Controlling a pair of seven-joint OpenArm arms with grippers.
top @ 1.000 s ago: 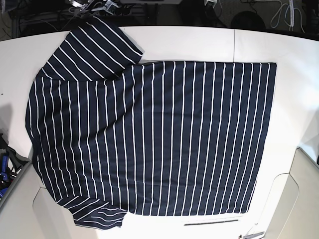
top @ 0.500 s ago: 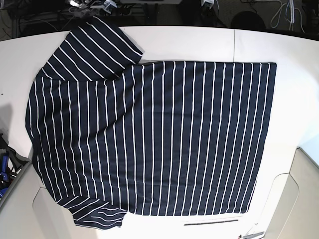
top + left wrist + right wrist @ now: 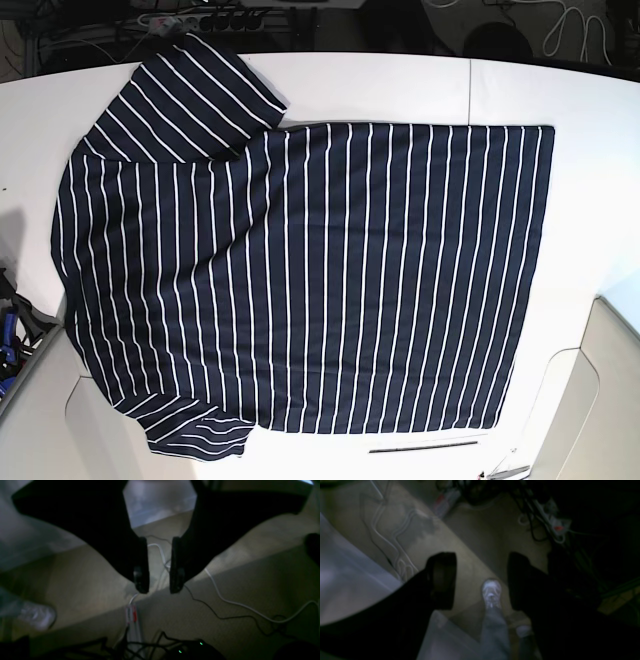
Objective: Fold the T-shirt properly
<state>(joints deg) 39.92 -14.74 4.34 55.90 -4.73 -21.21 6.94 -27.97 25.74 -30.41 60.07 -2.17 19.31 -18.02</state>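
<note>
The navy T-shirt with thin white stripes (image 3: 330,280) lies spread over the white worktop (image 3: 400,85), covering most of its middle. Its straight hem end is toward the right of the base view, where the stripes run nearly parallel down the cloth. At the upper left, 1 sleeve extends outward, its stripes slanting across those of the body. At the lower left, the other sleeve looks bunched and creased, with its stripes curving in several directions. Soft wrinkles cross the left part of the body, while the right part lies flatter. The left end effector (image 3: 159,580) is open, with a narrow gap between its 2 dark fingers and nothing between them. The right end effector (image 3: 482,580) is open wider, also holding nothing. Both wrist views look past the fingers to the floor (image 3: 100,585), where a white cable (image 3: 240,603) and a thin black cable (image 3: 225,618) loop about. A power strip (image 3: 135,627) with a red part lies there too. The right wrist view also shows a person's light shoe (image 3: 491,590) and blue-gray trouser leg (image 3: 495,632). Both wrist pictures are dark and blurred.
</note>
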